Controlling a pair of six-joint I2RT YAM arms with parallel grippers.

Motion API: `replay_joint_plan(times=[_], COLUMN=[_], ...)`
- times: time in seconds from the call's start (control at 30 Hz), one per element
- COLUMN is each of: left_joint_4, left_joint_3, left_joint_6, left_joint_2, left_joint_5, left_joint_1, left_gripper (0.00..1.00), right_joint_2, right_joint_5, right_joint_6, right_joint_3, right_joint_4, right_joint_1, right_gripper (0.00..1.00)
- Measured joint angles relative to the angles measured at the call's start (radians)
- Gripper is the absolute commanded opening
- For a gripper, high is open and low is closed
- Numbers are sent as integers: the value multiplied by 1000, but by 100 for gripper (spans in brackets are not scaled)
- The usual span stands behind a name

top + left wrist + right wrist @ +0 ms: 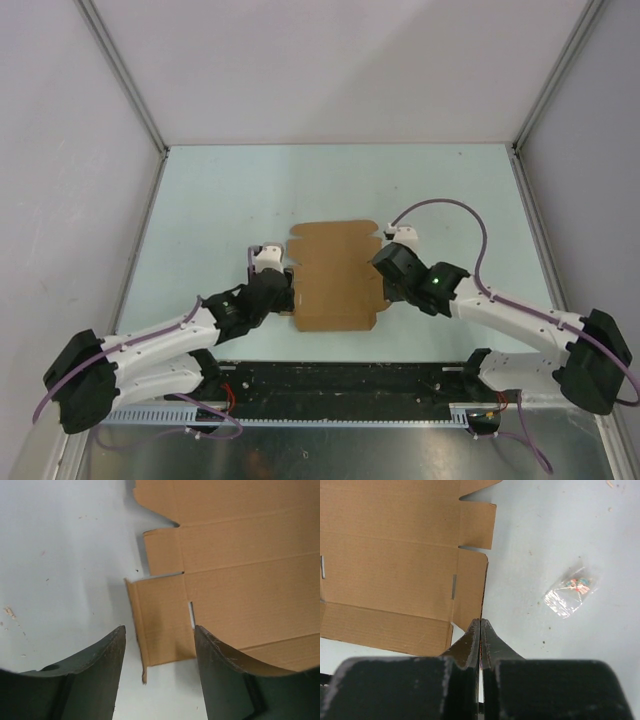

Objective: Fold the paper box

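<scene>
The paper box [335, 275] is a flat brown die-cut cardboard sheet with creases and side tabs, lying at the table's middle. My left gripper [287, 287] is at its left edge, open. In the left wrist view its fingers [102, 675] stand on either side of a side tab [162, 622] whose outer lip is turned up; the gripper [160, 647] is not touching it. My right gripper [381, 265] is at the sheet's right edge. In the right wrist view it [480, 623] is shut on the thin edge of a right side tab [470, 582].
A small clear plastic scrap [570, 592] lies on the table right of the sheet. The pale table [220, 200] is enclosed by white walls on the left, back and right. A black rail [340, 385] runs along the near edge between the arm bases.
</scene>
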Motion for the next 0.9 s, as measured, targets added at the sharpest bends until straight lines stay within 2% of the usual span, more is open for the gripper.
replay_joint_plan(times=[0.4, 0.7, 0.9], left_joint_4=[39, 61, 88], left_joint_3=[-40, -77, -77], left_joint_6=[-16, -24, -24], left_joint_2=[-4, -46, 16], left_joint_5=[11, 45, 68], left_joint_1=[2, 2, 2], left_gripper=[59, 57, 56], right_joint_2=[253, 337, 366], right_joint_5=[111, 176, 180], right_joint_6=[-24, -25, -25], right_joint_3=[172, 247, 259], right_joint_4=[-1, -3, 2], right_joint_1=[140, 213, 231], right_gripper=[0, 0, 0])
